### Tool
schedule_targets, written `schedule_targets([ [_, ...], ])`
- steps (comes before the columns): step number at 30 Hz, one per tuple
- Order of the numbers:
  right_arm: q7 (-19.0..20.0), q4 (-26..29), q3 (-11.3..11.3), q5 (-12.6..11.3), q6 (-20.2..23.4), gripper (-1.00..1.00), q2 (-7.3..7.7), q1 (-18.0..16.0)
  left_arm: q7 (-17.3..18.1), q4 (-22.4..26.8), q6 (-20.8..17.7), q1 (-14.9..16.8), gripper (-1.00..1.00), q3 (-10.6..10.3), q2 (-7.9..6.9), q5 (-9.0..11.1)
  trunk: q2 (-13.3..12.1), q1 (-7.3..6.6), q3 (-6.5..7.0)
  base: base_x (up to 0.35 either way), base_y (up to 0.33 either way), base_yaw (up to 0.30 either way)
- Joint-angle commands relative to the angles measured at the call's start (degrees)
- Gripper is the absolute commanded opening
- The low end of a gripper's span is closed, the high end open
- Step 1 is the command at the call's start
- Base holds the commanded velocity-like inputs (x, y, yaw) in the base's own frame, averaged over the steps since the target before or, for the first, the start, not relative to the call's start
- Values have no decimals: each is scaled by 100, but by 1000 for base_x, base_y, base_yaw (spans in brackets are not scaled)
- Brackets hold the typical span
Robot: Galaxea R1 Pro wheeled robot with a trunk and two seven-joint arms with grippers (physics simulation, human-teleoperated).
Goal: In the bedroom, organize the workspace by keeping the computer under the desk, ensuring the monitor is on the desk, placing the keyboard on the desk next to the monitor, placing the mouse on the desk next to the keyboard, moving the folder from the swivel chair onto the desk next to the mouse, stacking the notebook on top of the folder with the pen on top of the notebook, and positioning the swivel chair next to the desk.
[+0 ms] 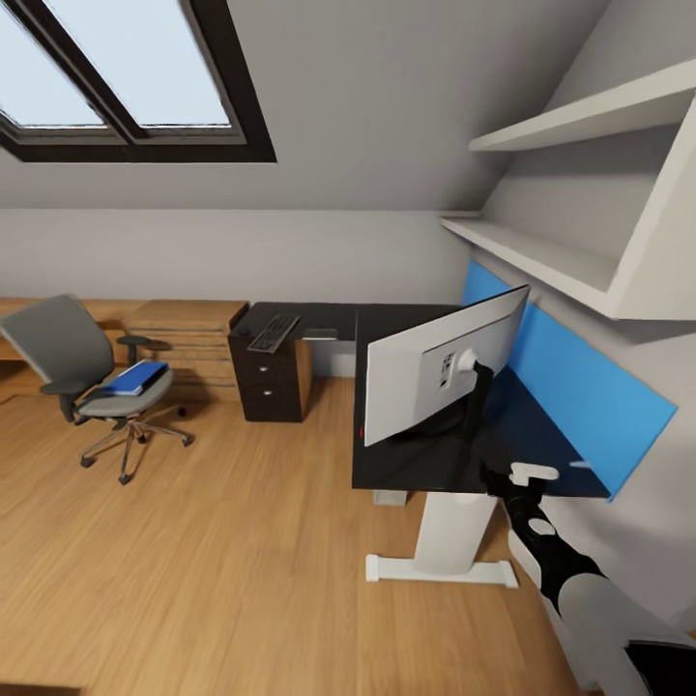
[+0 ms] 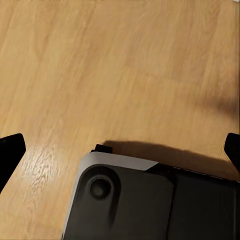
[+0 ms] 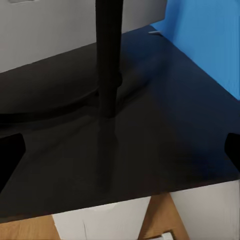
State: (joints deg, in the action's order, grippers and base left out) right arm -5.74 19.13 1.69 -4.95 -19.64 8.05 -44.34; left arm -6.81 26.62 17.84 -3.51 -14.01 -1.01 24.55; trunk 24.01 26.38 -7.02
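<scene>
An attic bedroom fitted out as a home office: a skylight [image 1: 126, 77] set in the sloping ceiling, plain grey walls and a warm wooden floor [image 1: 222, 580]. The black L-shaped bench [image 1: 406, 324] runs just ahead of the right end effector [image 1: 527, 476], carrying a wide monitor [image 1: 435, 372] close in front of it and a keyboard [image 1: 275, 332] farther off. White wall shelves [image 1: 580, 193] hang above, over a blue wall panel [image 1: 580, 382]. Well away across the floor stands a grey swivel chair [image 1: 92, 377] with a blue folder [image 1: 135, 378] on its seat.
</scene>
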Motion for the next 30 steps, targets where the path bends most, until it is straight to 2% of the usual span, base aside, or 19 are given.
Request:
schedule_targets([
  [1, 5, -37, -10, -51, -94, 100, -13, -5, -48, 9, 12, 0, 100, -49, -8, 32, 10, 6, -10, 227, -135, 0],
  [9, 11, -152, -11, -44, -341, 100, -70, -5, -48, 2, 23, 0, 100, -49, -21, 32, 10, 6, -10, 231, -43, 0],
  [14, 11, -167, -11, -35, -362, 100, -75, -5, -48, -1, 26, 0, 100, -49, -23, 32, 10, 6, -10, 260, -5, 0],
  [30, 3, -214, -2, -30, -365, 100, -69, -5, -48, 2, 27, 0, 100, -49, -20, 26, 10, 6, -10, 130, 0, 0],
])
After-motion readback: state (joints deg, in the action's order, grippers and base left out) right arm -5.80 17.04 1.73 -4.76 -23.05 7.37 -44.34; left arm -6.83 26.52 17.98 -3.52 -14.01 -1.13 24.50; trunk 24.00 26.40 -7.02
